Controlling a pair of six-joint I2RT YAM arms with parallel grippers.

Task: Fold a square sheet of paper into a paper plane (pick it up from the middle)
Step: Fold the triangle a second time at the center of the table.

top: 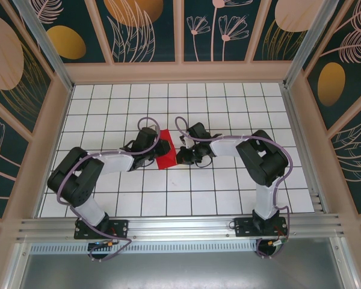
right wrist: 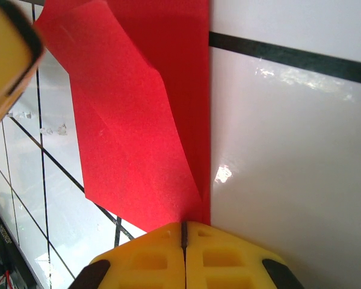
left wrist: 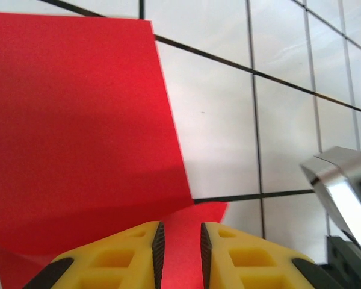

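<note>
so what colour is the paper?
The paper is plain bright red; clearest in the left wrist view.

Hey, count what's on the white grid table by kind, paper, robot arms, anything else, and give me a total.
Red paper sheet: 1
Robot arms: 2 (left arm, right arm)
Total: 3

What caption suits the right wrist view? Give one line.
Right jaws pinch the creased red paper at its tip, over the white tiled table.
</note>
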